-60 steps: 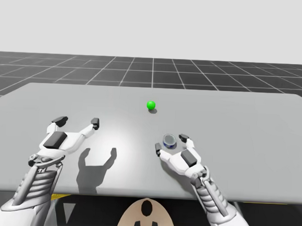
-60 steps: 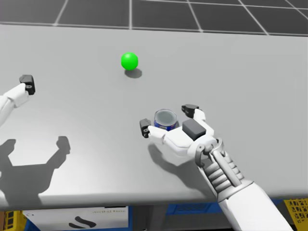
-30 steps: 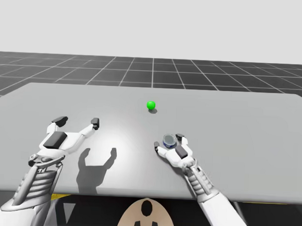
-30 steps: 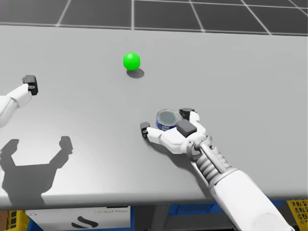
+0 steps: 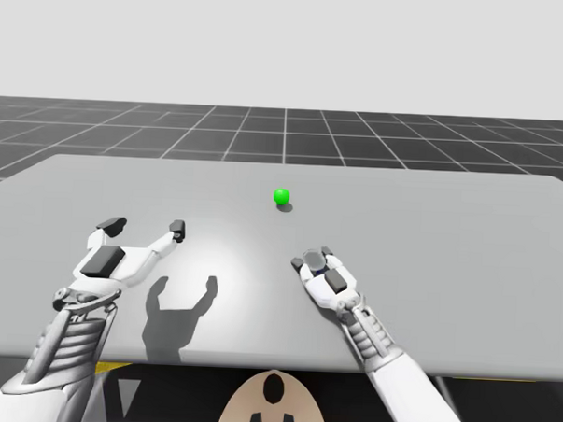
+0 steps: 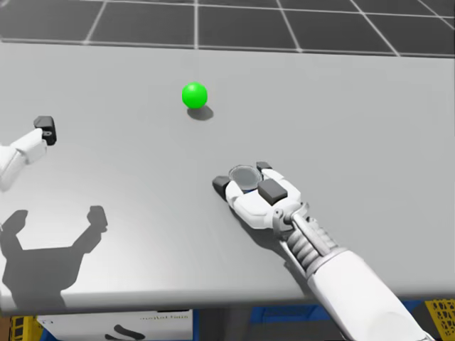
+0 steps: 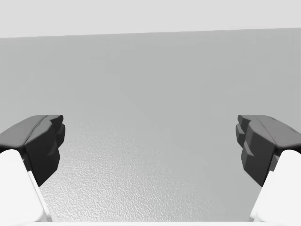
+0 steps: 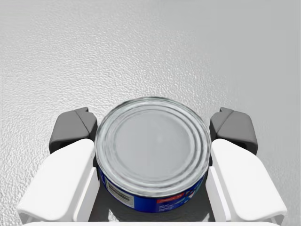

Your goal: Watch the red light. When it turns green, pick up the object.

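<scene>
The low round blue tin can with a silver lid stands upright on the grey table, right of the middle and toward the near edge. It is pinched in my right gripper, whose two dark pads press its wall from opposite sides. The small green ball of light rests further back, well apart from the can, and my left gripper hovers over the table's left part with its fingers spread wide.

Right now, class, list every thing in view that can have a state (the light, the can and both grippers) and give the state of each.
light: green.
blue can: upright, gripped from two sides.
right gripper: shut on the blue can.
left gripper: open, empty, over the table.
</scene>
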`<control>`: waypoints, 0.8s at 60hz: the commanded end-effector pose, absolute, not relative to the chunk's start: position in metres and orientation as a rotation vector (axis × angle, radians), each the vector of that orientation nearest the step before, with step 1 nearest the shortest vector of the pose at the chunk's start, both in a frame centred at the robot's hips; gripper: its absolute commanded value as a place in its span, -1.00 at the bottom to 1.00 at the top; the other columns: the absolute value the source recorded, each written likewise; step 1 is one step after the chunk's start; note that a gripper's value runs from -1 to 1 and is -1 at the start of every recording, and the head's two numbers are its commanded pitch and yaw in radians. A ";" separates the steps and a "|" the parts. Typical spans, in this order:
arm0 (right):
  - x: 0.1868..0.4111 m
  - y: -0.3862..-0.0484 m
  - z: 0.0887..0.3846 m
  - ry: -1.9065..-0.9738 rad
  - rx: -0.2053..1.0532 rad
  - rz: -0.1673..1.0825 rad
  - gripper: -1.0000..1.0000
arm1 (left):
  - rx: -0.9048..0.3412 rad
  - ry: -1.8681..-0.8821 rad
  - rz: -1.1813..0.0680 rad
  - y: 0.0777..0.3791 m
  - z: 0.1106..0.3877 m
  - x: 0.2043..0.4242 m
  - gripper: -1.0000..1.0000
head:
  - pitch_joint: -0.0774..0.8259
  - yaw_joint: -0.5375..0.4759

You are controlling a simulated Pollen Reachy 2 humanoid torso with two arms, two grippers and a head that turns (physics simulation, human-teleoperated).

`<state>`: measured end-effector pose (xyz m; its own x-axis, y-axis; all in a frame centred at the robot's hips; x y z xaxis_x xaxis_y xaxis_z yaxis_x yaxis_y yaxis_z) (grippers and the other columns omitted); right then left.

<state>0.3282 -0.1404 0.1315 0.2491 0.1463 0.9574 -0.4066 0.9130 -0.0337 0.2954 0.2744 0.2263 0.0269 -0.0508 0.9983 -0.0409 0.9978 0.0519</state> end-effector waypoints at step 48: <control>0.291 -0.127 0.245 -1.507 0.331 0.380 1.00 | 0.073 -1.544 -0.008 0.274 0.226 0.295 -1.00 | -0.02 -0.20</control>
